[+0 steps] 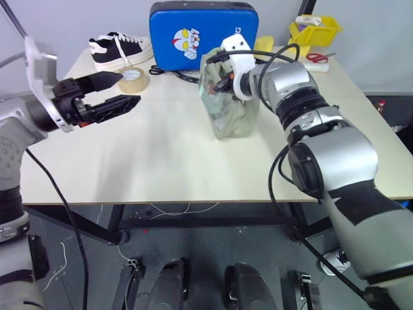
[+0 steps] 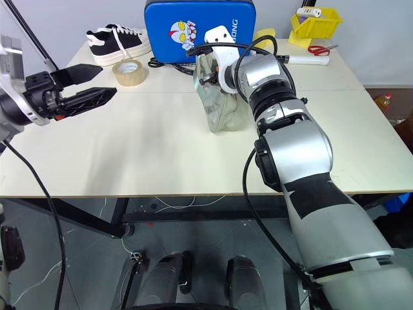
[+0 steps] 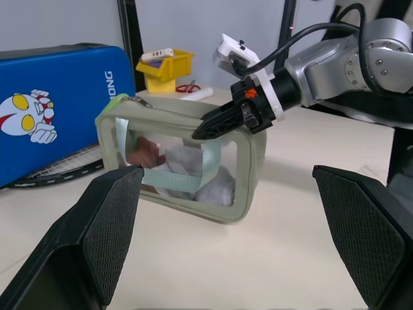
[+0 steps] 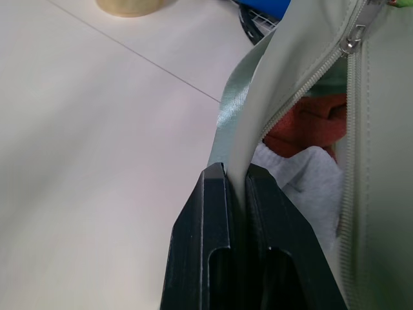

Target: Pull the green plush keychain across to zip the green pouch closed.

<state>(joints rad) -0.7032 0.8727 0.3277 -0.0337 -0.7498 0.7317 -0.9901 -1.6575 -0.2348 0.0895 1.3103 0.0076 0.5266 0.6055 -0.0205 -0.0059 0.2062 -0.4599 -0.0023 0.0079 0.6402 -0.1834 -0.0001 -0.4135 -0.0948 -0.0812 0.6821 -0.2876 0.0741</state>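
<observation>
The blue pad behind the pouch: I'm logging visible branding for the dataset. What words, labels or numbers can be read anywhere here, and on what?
"ONG": white letters running up the edge of the blue pad, the tail of a longer word that is cut off.
The cartoon hero figure on the pad's face carries no text.
The black sneaker and tape roll: no lettering can be made out.

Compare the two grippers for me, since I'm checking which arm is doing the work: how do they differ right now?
The right gripper is shut, pinching the green pouch's fabric edge beside its open zipper; the left gripper is open and holds nothing. The right gripper is at the pouch, while the left gripper hovers above the table, apart from the pouch. Both have two black fingers.
</observation>
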